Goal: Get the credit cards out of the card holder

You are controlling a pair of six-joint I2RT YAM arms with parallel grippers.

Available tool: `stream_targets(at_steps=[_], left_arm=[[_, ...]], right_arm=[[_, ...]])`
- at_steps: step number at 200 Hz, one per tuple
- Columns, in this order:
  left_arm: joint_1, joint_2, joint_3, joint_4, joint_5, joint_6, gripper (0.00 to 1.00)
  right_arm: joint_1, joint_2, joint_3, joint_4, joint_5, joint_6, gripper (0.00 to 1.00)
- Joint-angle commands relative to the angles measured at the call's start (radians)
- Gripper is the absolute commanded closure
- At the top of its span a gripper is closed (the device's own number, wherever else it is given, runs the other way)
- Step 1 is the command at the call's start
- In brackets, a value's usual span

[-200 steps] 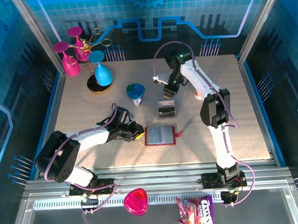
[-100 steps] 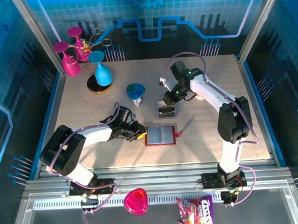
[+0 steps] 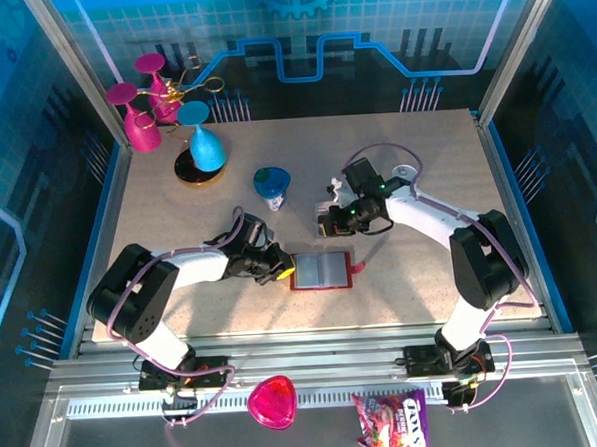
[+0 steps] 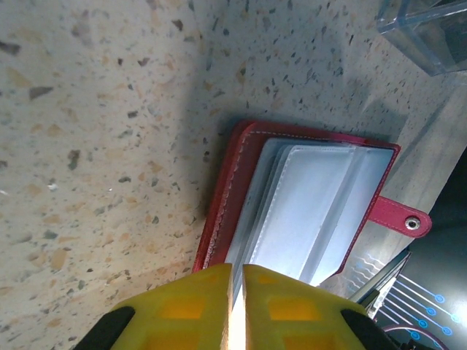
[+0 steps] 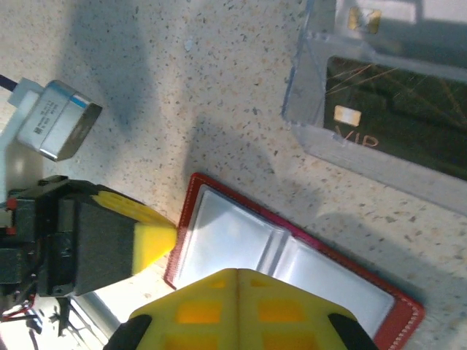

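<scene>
Card holder: we list one dark red, leather-like bifold card holder [image 3: 321, 270]. It lies open on the worktop [image 3: 178, 215] at about mid-width, nearer the near edge than the far edge, with its pale grey sleeves facing up.

Credit card: one dark rectangular credit card [image 5: 394, 109] with gold lines and "VIP" lettering lies inside a clear plastic case [image 5: 300, 95], just beyond the card holder's far side.

Top view: we see both arms converge on the card holder, the left from its left edge and the right from the far side, overhanging the case.

Left wrist view: we note white stitching on the red rim, and a small red snap tab [image 4: 398, 218] with a metal stud on the side away from the fingers.

Right wrist view: we can read the card's lettering and see the yellow tip of the left claw at the wallet's left edge.

Left claw [image 3: 281, 271]: clenched to a thin slit against the card holder's left edge. We cannot tell whether a sleeve is pinched.

Right claw [image 5: 237, 281]: clenched tight above the clear case. It does not touch the sleeves.

Other stock: a blue-and-white cup [image 3: 271, 185] stands toward the far edge, and a pink heart-shaped dish [image 3: 272, 402] sits on the front rail.
</scene>
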Motion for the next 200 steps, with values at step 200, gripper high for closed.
stream_targets(at_steps=[200], left_arm=[[-0.034,-0.002,-0.026,-0.046,-0.03,0.035,0.89]], right_arm=[[0.179,0.039,-0.116,0.098,0.023,0.212,0.84]])
